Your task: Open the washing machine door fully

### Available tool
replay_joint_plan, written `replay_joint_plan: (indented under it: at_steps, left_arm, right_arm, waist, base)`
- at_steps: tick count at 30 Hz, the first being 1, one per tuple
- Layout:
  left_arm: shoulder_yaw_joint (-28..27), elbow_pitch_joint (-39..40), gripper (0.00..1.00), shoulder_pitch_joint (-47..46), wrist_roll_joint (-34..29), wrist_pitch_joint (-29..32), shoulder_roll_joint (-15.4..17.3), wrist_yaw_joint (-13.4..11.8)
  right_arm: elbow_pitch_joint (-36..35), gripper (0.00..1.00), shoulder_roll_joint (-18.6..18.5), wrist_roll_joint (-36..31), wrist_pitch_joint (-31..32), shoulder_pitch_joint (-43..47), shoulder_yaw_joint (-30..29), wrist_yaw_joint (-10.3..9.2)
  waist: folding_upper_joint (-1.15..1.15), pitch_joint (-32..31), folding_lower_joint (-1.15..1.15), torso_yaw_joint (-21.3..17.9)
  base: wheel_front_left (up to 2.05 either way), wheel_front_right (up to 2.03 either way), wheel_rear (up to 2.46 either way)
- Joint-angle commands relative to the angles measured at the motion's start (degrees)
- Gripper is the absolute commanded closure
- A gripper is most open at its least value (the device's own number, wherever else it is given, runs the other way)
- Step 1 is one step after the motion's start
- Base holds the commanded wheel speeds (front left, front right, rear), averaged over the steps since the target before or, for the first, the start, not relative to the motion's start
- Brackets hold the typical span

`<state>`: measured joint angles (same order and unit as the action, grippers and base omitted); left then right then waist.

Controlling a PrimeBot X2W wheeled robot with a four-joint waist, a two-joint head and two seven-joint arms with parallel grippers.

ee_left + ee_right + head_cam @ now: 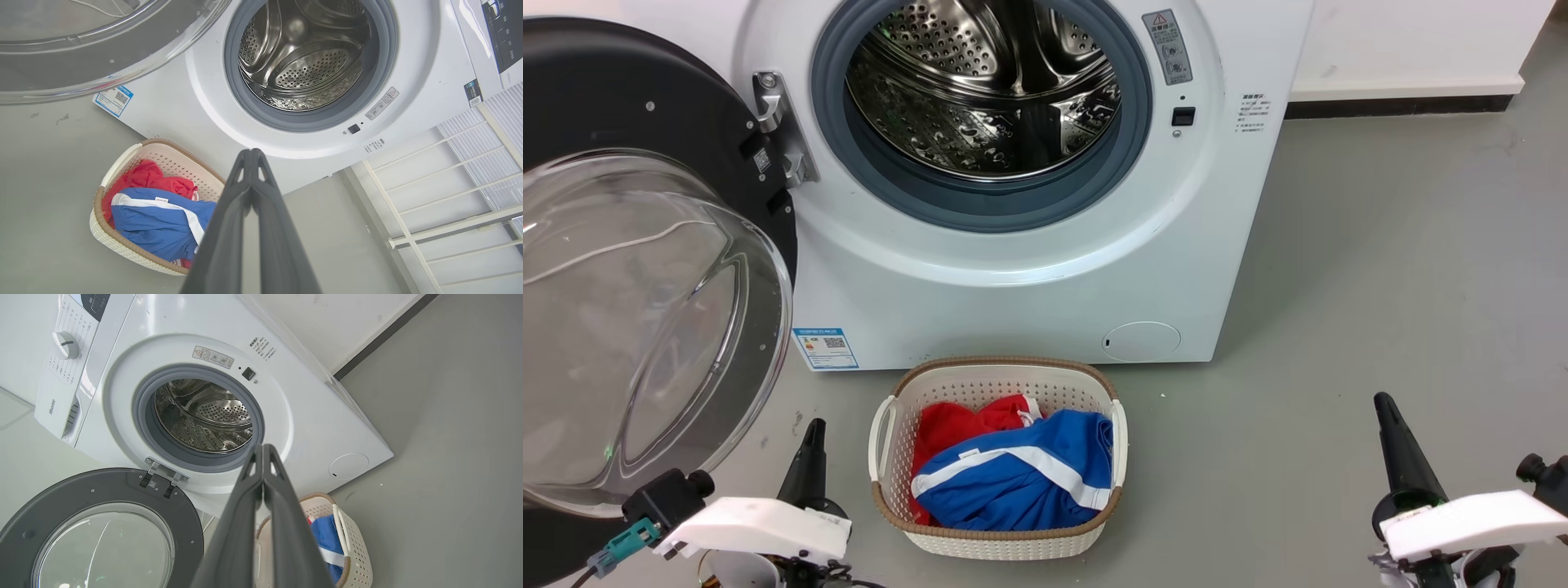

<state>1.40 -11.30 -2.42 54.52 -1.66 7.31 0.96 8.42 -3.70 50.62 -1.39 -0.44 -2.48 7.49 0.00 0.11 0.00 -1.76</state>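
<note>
The glossy black washing machine door [621, 90], with bulging glass, stands wide open beside the perforated steel drum [988, 90]. Left gripper [251, 157] and right gripper [263, 451]: pressed together, empty.

One washing machine [1013, 310], one washing machine door [621, 106], one basket [996, 363]. Two garments: a red garment [956, 425] and a blue garment [1013, 482].

Grey floor [1380, 269] — washing machine [1013, 302] is stood on it at 12 o'clock; laundry basket [996, 543] is set just before it, at 6 o'clock.
</note>
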Motion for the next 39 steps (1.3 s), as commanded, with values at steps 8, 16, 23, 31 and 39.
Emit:
replay_joint_plan:
  at_steps: [8,16,23,31,39]
  left_arm:
    - [-1.49,0.06,1.00,-1.98,5.94,1.24,-0.52,1.19]
    - [-2.46,-0.35,1.00,-2.27,10.61,2.27,-1.13,2.00]
    - [-3.27,-0.68,1.00,-2.62,14.42,3.11,-1.57,2.68]
    - [-4.11,-1.06,1.00,-2.92,18.48,4.03,-2.08,3.35]
    - [-4.93,-1.40,1.00,-3.12,22.29,4.91,-2.56,4.06]
  right_arm:
    - [0.38,1.00,-0.50,6.91,0.99,-2.19,-0.41,0.00]
    - [1.13,1.00,-0.51,12.17,1.85,-2.69,-0.68,0.00]
    - [1.73,1.00,-0.51,16.53,2.47,-3.21,-0.95,0.00]
    - [2.41,1.00,-0.48,21.15,3.29,-3.66,-1.24,0.00]
    - [3.06,1.00,-0.44,25.41,3.98,-4.14,-1.54,0.00]
  waist:
    - [0.00,0.01,0.00,0.18]
    - [0.00,0.01,0.00,0.36]
    - [0.00,0.02,0.00,0.52]
    - [0.00,0.03,0.00,0.69]
    - [0.00,0.03,0.00,0.87]
  base:
    - [0.00,0.00,0.00]
    - [0.00,0.00,0.00]
    - [0.00,0.00,0.00]
    - [0.00,0.00,0.00]
    - [0.00,0.00,0.00]
